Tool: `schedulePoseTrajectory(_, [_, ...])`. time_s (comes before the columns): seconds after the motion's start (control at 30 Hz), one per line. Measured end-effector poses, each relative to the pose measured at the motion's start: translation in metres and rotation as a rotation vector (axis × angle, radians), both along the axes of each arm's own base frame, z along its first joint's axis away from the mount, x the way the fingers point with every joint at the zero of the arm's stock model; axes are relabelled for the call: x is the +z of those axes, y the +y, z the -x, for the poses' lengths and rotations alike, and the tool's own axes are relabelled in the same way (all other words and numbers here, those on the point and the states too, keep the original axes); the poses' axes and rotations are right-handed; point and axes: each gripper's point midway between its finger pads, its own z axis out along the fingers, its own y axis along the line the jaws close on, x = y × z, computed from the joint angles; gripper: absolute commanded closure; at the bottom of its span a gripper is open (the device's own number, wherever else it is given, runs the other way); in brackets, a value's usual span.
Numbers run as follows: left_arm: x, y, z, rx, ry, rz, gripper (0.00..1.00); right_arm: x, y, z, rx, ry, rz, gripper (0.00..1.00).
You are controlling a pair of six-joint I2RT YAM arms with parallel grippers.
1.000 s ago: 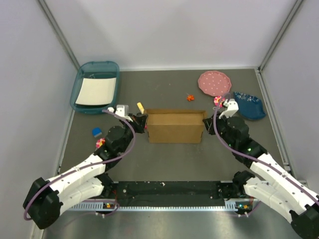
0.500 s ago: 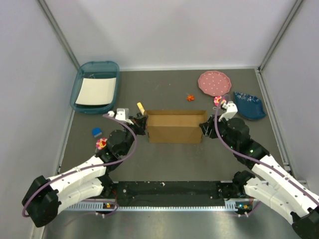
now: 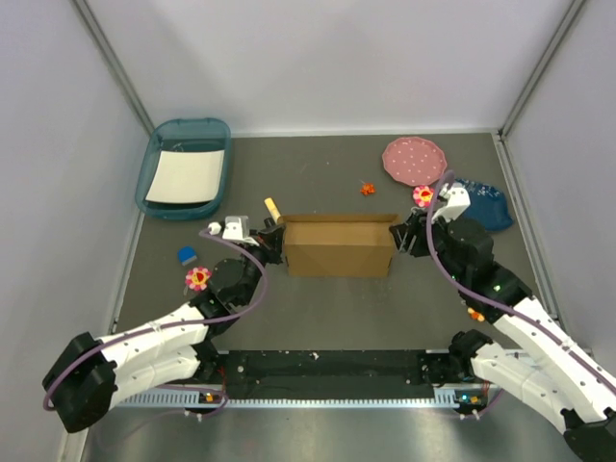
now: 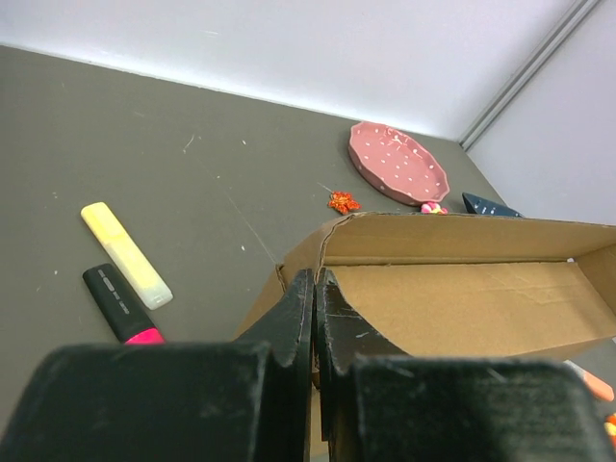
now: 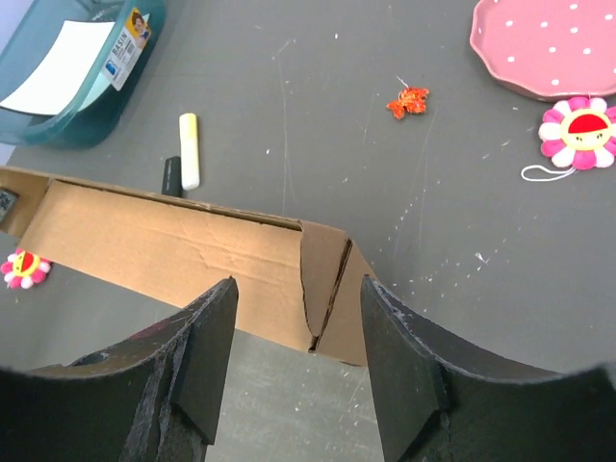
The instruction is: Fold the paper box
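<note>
**Box (image 3: 339, 246) braced at the left end.**
Left claw (image 4: 316, 281), closed, steadies the left wall; right claw (image 5: 298, 289), half open, straddles the right end.

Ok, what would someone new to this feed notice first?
The brown paper box, open-topped at mid-table, with the left gripper pinched shut on its left end and the right gripper open astride its right corner. Behind it, a pink dotted plate far right, a teal tray far left.

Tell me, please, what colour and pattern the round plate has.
Pink with small white dots; the plate shows best in the right wrist view.
</note>
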Motion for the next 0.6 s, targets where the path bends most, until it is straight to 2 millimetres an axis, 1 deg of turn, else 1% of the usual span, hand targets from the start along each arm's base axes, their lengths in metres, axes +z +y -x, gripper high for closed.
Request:
schedulePoseTrajectory(0.1, [-0.0021, 0.0013, 0.0014, 0.008, -0.012, 0.001, 1.00, 0.0086, -0.0002, -0.0018, -0.002, -0.019, -0.001, 0.51])
schedulePoseTrajectory(0.13, [-0.0030, 0.0026, 0.0023, 0.013, -0.019, 0.005, 1.00, 0.0092, -0.0004, -0.0021, -0.003, -0.022, 0.000, 0.54])
schedulePoseTrajectory(0.23, [-0.0040, 0.0037, 0.0037, 0.020, -0.029, 0.012, 1.00, 0.0052, -0.0007, -0.0027, -0.002, -0.012, 0.016, 0.57])
schedulePoseTrajectory(0.6, [-0.0050, 0.0018, 0.0039, 0.034, -0.044, 0.009, 1.00, 0.0004, -0.0004, -0.0047, 0.003, -0.005, 0.042, 0.60])
